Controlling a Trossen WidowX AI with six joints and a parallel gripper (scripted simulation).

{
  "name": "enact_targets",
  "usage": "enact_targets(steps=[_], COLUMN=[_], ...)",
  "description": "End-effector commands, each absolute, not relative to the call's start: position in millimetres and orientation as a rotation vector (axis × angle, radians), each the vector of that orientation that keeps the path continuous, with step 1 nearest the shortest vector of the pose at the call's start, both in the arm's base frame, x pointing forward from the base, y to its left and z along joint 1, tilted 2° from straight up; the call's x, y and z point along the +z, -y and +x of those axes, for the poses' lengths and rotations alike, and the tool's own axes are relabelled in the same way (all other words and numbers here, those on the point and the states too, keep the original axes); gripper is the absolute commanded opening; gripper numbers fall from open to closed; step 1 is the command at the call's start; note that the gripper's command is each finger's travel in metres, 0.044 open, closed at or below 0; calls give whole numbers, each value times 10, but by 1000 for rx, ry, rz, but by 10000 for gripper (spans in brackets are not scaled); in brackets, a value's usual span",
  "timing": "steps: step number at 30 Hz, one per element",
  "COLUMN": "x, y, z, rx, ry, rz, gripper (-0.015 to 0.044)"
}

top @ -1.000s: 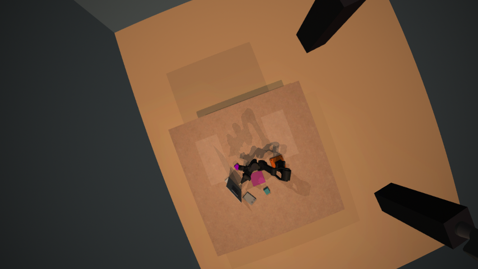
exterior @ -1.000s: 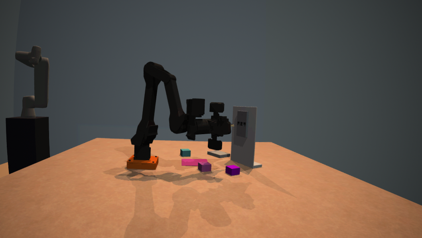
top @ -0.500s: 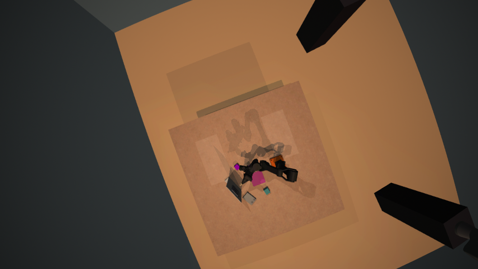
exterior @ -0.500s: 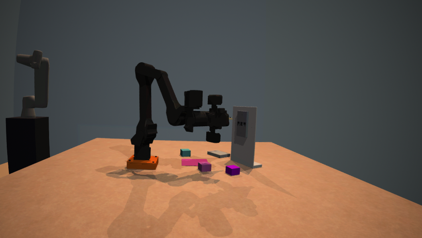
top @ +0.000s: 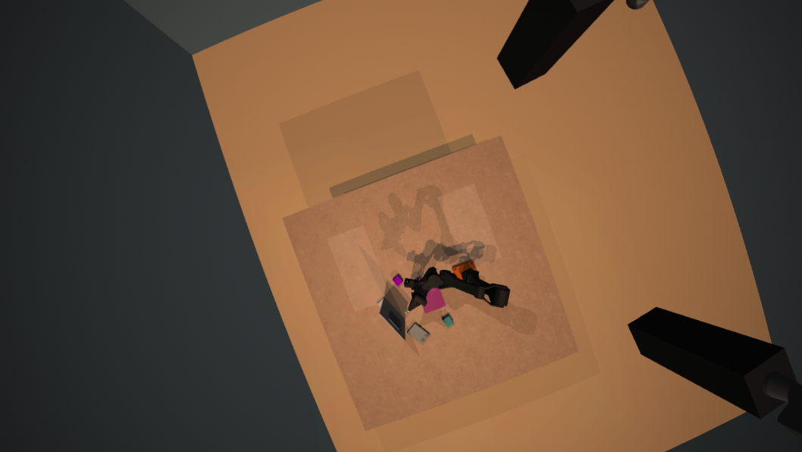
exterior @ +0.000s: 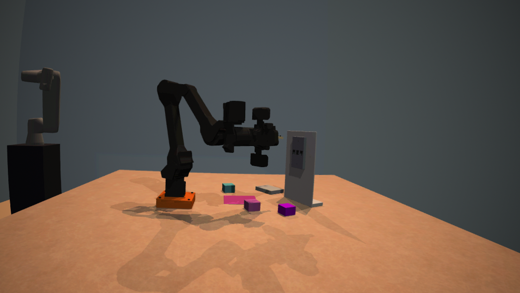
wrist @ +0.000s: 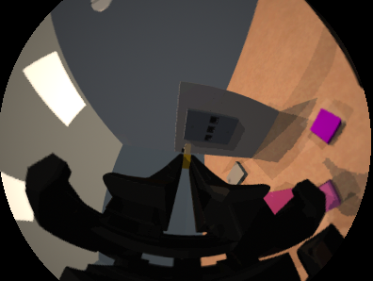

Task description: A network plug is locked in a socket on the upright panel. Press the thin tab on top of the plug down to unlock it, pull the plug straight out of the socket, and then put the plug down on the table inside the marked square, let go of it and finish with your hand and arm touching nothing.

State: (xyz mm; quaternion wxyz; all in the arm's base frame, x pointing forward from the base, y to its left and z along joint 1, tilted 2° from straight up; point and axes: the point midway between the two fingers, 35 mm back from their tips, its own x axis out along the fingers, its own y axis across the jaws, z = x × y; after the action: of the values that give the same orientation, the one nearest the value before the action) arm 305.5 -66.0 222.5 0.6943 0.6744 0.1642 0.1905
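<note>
My gripper (wrist: 186,157) (top: 408,310) (exterior: 279,137) is shut on the small yellowish plug (wrist: 187,151) (exterior: 281,137), which sticks out forward from between the fingertips. The plug is out of the socket and in the air, with a gap to the upright grey panel (exterior: 300,189) (wrist: 259,127) in the exterior view. The dark socket plate (wrist: 190,127) (exterior: 298,161) on the panel shows three openings. The marked square (top: 433,301) (exterior: 232,199) (wrist: 279,201) is pink and lies flat on the table, below and behind the fingertips. The plug's tab cannot be made out.
A teal block (top: 447,320) (exterior: 228,188) and a flat grey box (top: 418,333) (exterior: 269,189) (wrist: 236,173) stand near the square. A bright purple block (top: 397,280) (exterior: 286,209) (wrist: 326,125) and a duller purple block (exterior: 252,205) (wrist: 330,195) lie on my side of the panel.
</note>
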Motion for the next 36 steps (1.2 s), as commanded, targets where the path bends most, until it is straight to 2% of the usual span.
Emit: enact_targets(steps=[1, 19, 36], x=[2252, 1982, 1575], y=[623, 273, -59], z=[3058, 3213, 3075], rx=[414, 172, -125], ry=[-371, -455, -584], rz=[1525, 1699, 1723], gripper=[0, 0, 0])
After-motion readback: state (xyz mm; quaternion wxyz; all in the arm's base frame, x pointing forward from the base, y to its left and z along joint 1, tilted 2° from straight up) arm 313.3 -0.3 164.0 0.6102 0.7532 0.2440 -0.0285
